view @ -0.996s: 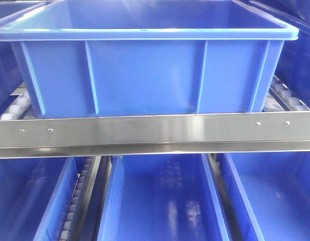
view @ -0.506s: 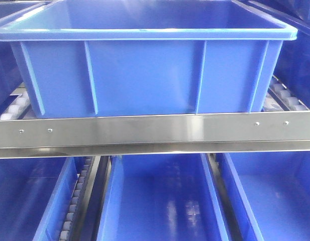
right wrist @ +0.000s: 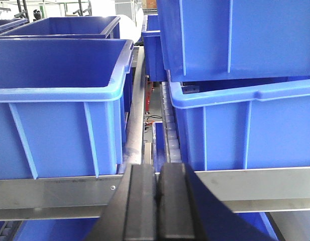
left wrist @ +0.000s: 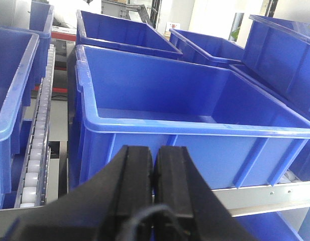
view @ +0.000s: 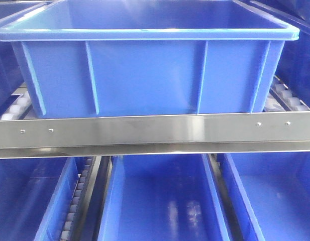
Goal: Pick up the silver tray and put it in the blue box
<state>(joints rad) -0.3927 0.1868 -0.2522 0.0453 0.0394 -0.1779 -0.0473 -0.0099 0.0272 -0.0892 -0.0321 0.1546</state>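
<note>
Left gripper [left wrist: 153, 165] and right gripper [right wrist: 156, 186]: seen bottom centre, pads pressed together, nothing held. Blue box [left wrist: 195, 120] interior shown by every view.

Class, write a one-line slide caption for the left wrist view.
Shut left gripper faces an empty blue box on a roller rack; no silver tray in sight.

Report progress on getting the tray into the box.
Done: nothing visible. The blue box looks empty on the roller rack, and no silver tray appears in any view. In hand: nothing; the left gripper and right gripper are both shut on nothing. Left: find, grab and place the tray.
</note>
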